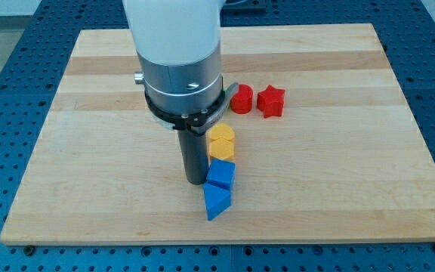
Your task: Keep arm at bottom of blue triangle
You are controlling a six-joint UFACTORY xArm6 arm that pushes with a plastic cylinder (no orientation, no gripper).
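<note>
My tip on wooden board, plain rod, nothing held, just left of blue cube, up-left of blue triangle. Triangle near board's bottom edge, about mid-width, touching cube. Yellow block just above cube. Red cylinder and red star side by side toward board's top.

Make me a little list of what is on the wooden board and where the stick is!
board: light wooden board
my tip: at the left of the blue cube
blue blocks: blue cube, blue triangle just below it
yellow blocks: yellow round block above another yellow block
red blocks: red cylinder beside red star
</note>
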